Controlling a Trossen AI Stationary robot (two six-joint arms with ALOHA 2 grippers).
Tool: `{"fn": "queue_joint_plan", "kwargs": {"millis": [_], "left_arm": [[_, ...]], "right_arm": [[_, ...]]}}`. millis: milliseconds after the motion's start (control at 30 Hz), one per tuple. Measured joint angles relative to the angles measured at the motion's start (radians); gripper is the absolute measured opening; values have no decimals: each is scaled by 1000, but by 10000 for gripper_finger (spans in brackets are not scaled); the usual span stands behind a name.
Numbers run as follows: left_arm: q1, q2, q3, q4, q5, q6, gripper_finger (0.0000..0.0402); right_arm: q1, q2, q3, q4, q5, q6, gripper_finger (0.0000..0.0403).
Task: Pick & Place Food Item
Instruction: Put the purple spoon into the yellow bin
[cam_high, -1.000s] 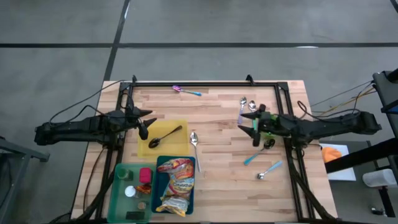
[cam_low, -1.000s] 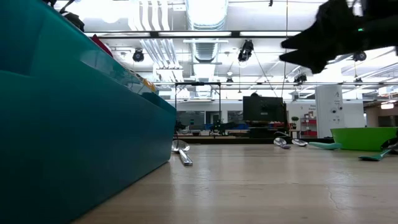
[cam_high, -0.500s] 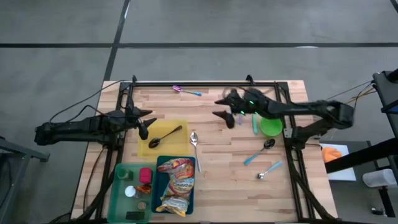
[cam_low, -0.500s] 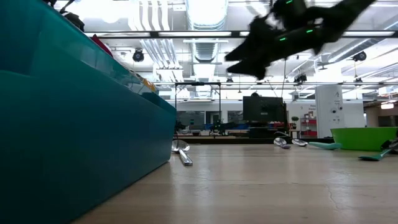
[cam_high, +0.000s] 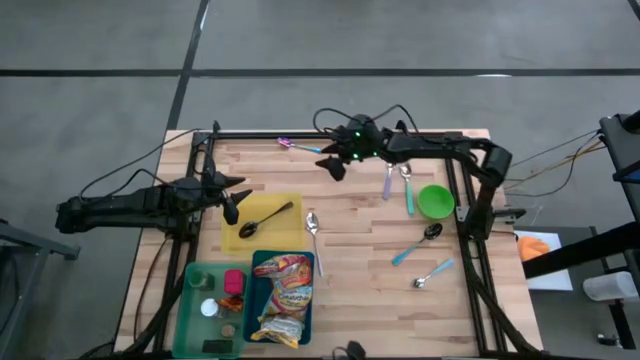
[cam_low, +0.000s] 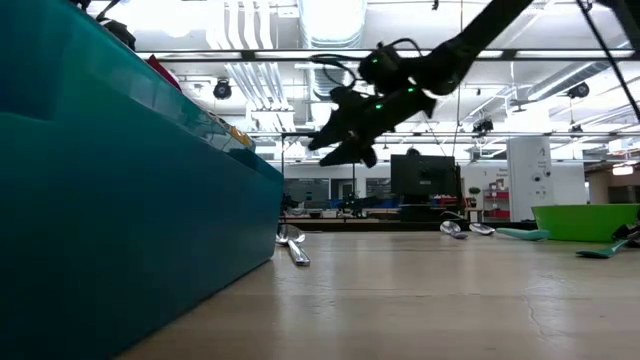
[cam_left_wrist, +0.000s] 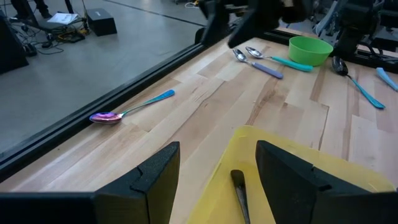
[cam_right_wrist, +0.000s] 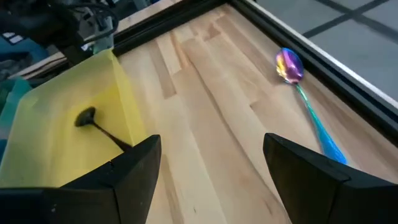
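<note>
Right gripper (cam_high: 334, 166), jaws open and empty, has swung toward the iridescent spoon (cam_right_wrist: 290, 65); left gripper (cam_high: 231, 208), part-open, overlooks the yellow plate (cam_left_wrist: 323, 167).

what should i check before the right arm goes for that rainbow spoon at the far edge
1. Right gripper open and empty: ok, fingers apart with nothing between them.
2. Rainbow spoon in sight: ok, flat on the table beside the far rail.
3. Right gripper lined up over it: not ok, it hangs high and short of the spoon.
4. Left gripper out of the way: ok, over the yellow tray.
5. Tray has room: ok, it holds only a black spoon.
6. Rail clearance at the spoon: cannot tell.
</note>
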Motion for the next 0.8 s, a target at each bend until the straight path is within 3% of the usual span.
{"fn": "queue_joint_plan", "kwargs": {"millis": [533, 800], "left_arm": [[0, 0, 0, -2, 0, 0, 211], [0, 0, 0, -3, 0, 0, 212]], "right_arm": [[-101, 273, 456, -425, -8, 87, 281], [-146, 445, 687, -655, -7, -11, 281]]}}
